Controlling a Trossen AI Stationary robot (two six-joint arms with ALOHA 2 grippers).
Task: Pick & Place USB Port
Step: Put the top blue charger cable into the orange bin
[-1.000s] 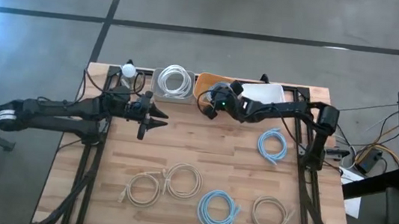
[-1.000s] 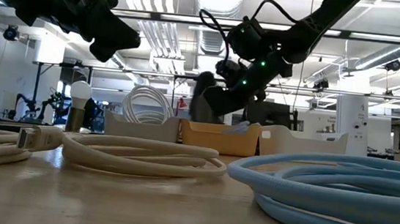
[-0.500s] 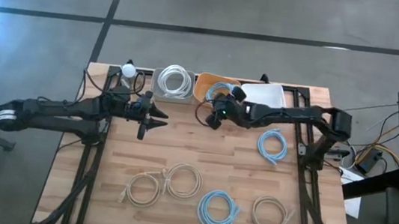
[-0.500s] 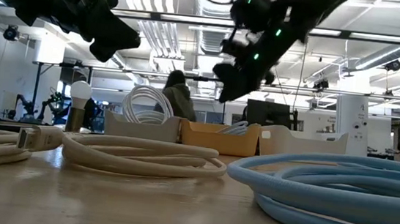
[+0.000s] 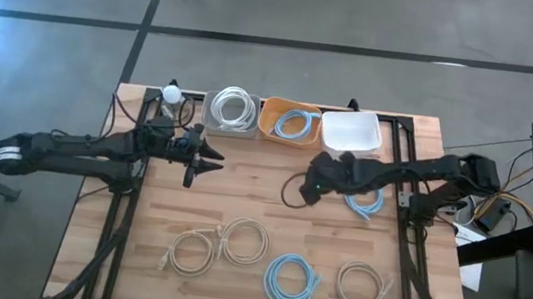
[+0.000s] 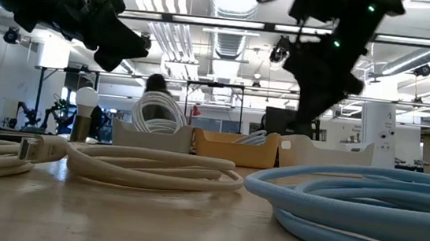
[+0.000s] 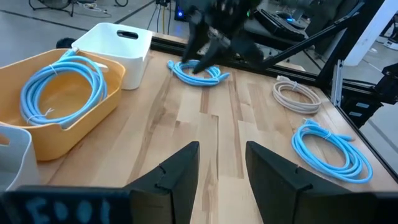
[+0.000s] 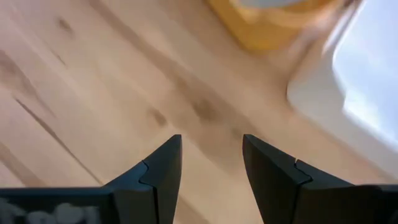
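Coiled cables lie flat on the wooden table: a blue one [image 5: 364, 196], two cream ones [image 5: 192, 252] [image 5: 246, 240], another blue one [image 5: 290, 278] and a cream one [image 5: 362, 284]. A blue cable [image 5: 295, 124] lies in the orange bin [image 5: 273, 110], a white one [image 5: 233, 108] in the grey bin. My right gripper [image 5: 309, 187] [image 8: 211, 149] hovers open over bare wood, left of the blue cable and nearer than the bins. My left gripper [image 5: 213, 159] [image 7: 222, 155] hangs open above the table, nearer than the grey bin.
A white bin [image 5: 351, 131] stands at the far edge, right of the orange bin. A small lamp with a round bulb [image 5: 170, 93] stands at the far left corner. Bare wood lies between the two grippers and in the table's middle.
My right gripper has drawn back from over the orange bin, moving toward the table's near edge and a little to the right. The blue cable in the orange bin, hidden under the gripper before, now shows lying there.
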